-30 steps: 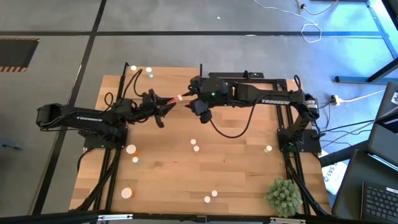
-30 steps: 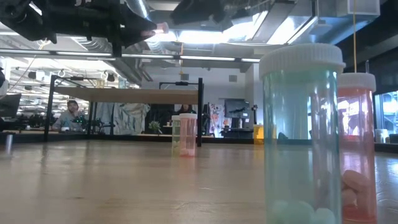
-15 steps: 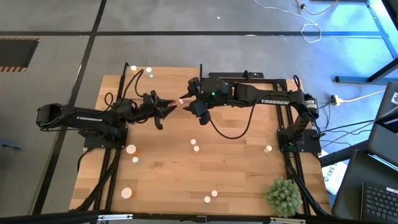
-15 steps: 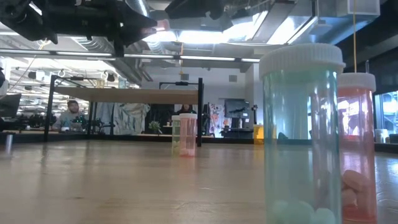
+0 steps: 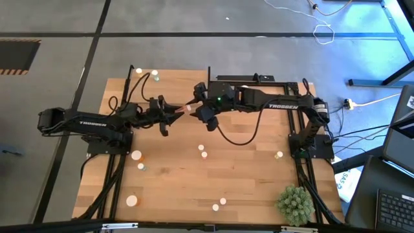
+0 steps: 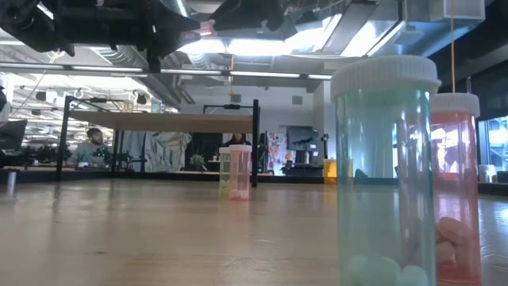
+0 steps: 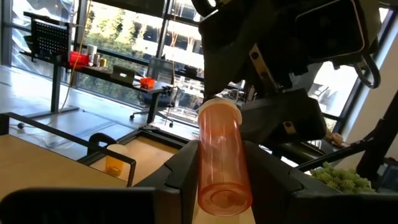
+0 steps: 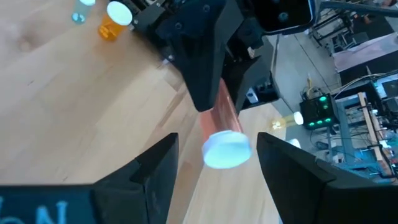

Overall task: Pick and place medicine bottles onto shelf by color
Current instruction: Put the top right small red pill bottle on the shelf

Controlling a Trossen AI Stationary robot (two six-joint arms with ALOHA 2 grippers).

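Two claws (image 5: 176, 114) (image 5: 196, 107) meet at reddish bottle (image 5: 187, 107) midair

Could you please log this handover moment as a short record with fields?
held item: reddish bottle, white cap toward the right arm
left gripper: shut on the bottle's body, above the table
right gripper: open, fingers either side of the capped end, not yet closed
stage: mid-air handover between the arms
shelf: at the far side of the table
other bottles: scattered on the table

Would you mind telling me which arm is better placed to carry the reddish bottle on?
Probably the right: its open end effector brackets the white-capped reddish bottle held in the left end effector.
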